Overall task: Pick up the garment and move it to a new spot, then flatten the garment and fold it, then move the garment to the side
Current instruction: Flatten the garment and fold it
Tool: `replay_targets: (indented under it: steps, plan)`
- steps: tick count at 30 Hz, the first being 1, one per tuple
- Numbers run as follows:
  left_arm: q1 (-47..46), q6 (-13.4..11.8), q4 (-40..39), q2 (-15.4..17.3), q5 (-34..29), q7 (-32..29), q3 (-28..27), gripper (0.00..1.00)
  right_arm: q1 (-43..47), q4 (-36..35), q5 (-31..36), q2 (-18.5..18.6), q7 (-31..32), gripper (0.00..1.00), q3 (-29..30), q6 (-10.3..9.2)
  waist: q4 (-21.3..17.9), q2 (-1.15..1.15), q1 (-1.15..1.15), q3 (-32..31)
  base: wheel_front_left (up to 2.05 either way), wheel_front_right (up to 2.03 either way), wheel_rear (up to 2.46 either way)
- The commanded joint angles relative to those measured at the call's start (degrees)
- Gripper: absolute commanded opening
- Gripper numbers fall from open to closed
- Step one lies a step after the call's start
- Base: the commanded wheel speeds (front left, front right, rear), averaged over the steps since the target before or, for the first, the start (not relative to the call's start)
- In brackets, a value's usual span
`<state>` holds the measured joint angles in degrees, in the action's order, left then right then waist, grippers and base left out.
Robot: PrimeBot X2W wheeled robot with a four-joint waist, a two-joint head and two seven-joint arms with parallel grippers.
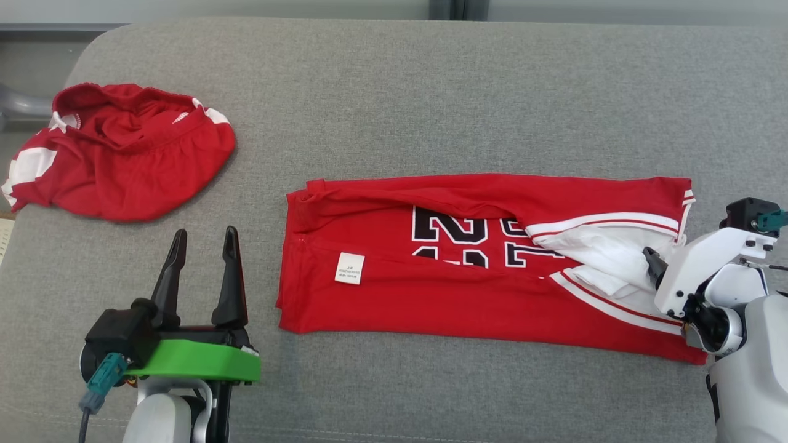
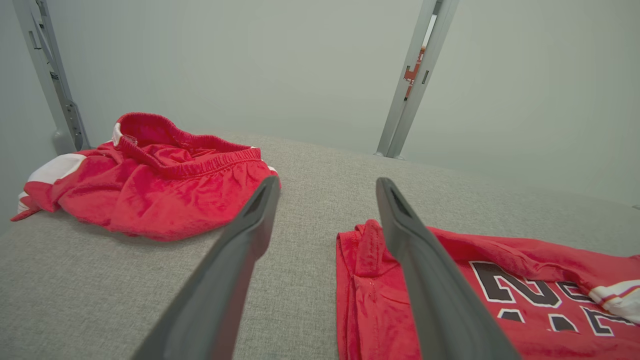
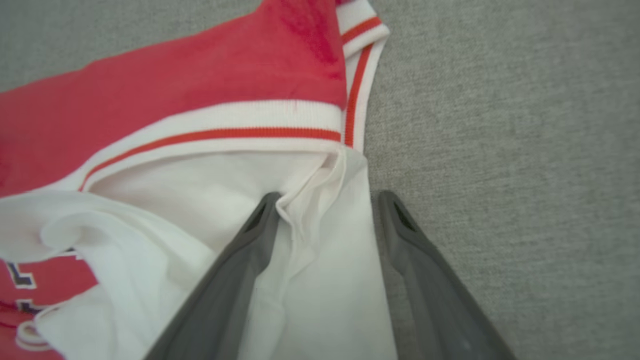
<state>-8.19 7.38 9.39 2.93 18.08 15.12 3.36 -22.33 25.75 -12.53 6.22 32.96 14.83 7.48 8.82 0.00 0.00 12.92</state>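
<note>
The garment, a red jersey [image 1: 431, 295] with black-and-white numbers and white trim, lies folded into a long band across the middle of the grey cushion. Its white lining shows at the right end. My right gripper [image 1: 655, 264] is at that end, low over the cloth. In the right wrist view the right gripper [image 3: 328, 197] is open, with a fold of the jersey's [image 3: 200, 90] white lining between its fingers, not pinched. My left gripper [image 1: 205, 234] stands open to the left of the jersey's left edge, holding nothing. In the left wrist view the left gripper [image 2: 327, 181] sits beside the jersey [image 2: 500, 250].
Crumpled red shorts [image 1: 135, 166] with white patches lie at the cushion's far left corner, shorts [image 2: 160, 195] ahead-left of the left fingers. The grey cushion [image 1: 431, 92] has free room behind the jersey. Its left edge drops off. Metal posts [image 2: 410, 85] stand behind it.
</note>
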Motion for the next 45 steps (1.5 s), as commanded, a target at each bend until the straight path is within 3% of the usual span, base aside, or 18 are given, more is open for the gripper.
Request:
replay_targets:
  steps: [1, 3, 4, 5, 6, 7, 8, 14, 21, 28, 32, 38, 45]
  plan:
    - [-0.78, 0.11, -0.03, -0.02, 0.49, 0.02, -0.14, 1.0, 0.1, 1.78, 0.16, -0.77, 0.83, 1.0, -0.77, 0.02, 0.39, 0.0, 0.0, 0.46, 0.0, 0.0, 0.0]
    - [-1.06, 0.12, -0.1, -0.02, 0.71, 0.02, -0.08, 1.0, -0.21, 3.01, -0.77, -1.71, 1.37, 1.0, -1.51, 0.12, 0.54, 0.0, 0.0, 0.73, 0.0, 0.0, 0.0]
    - [-1.17, 0.12, -0.12, -0.02, 0.84, 0.02, -0.04, 1.0, -0.32, 3.46, -1.25, -2.19, 1.65, 0.94, -2.24, 0.23, 0.6, 0.0, 0.0, 0.89, 0.0, 0.0, 0.0]
    - [-1.24, 0.12, -0.15, -0.02, 0.97, 0.02, -0.04, 1.0, -0.41, 3.8, -1.63, -2.54, 1.76, 0.61, -2.79, 0.25, 0.62, 0.0, 0.0, 1.02, 0.0, 0.0, 0.0]
    - [-1.31, 0.12, -0.18, -0.02, 1.06, 0.02, -0.03, 1.0, -0.56, 4.16, -2.22, -2.96, 1.96, 0.36, -3.77, 0.27, 0.62, 0.0, 0.0, 1.18, 0.0, 0.0, 0.0]
    - [-1.32, 0.12, -0.16, -0.02, 1.19, 0.02, -0.09, 1.0, -0.63, 4.46, -2.87, -3.32, 1.93, 0.03, -4.51, 0.34, 0.58, 0.0, 0.0, 1.31, 0.0, 0.0, 0.0]
    - [-1.35, 0.12, -0.18, -0.03, 1.24, 0.02, -0.19, 1.0, -0.64, 4.66, -3.17, -3.55, 1.89, 0.0, -5.12, 0.36, 0.53, 0.0, 0.0, 1.4, 0.0, 0.0, 0.0]
    - [-1.59, 0.13, -0.29, -0.02, 1.31, 0.02, -0.61, 1.0, -0.53, 3.96, -0.54, -1.86, -0.98, 0.0, -3.37, 0.02, -0.26, 0.0, 0.0, 1.42, 0.0, 0.0, 0.0]
    - [-1.53, 0.13, -0.96, -0.01, 1.07, 0.02, -1.18, 1.0, 0.11, -2.33, 2.95, 1.79, -3.64, 0.0, 2.75, -0.08, -1.65, 0.0, 0.0, 0.38, 0.0, 0.0, 0.0]
    - [-0.62, 0.14, -1.1, 0.0, 1.67, 0.02, -0.47, 1.0, 3.35, -11.13, 7.13, 7.17, -0.44, 0.0, 10.11, -0.04, -2.7, 0.0, 0.0, -1.05, 0.0, 0.0, 0.0]
    - [-0.22, 0.14, -0.66, 0.02, 1.81, 0.02, -0.01, 1.0, 5.47, -16.59, 9.25, 8.33, 3.55, 0.0, 12.3, -0.02, -2.8, 0.0, 0.0, -1.74, 0.0, 0.0, 0.0]
    - [0.0, 0.14, -0.34, 0.02, 1.82, 0.02, 0.22, 1.0, 8.32, -25.31, 6.92, 5.67, 8.17, 0.0, 7.65, -0.01, -2.75, 0.0, 0.0, -2.21, 0.0, 0.0, 0.0]
    - [-0.63, 0.14, -0.19, 0.02, 1.21, 0.02, 0.31, 1.0, 7.63, -29.83, 3.71, 3.4, 10.38, 0.0, -7.44, 0.0, -2.49, 0.0, 0.0, -2.14, 0.0, 0.0, 0.0]
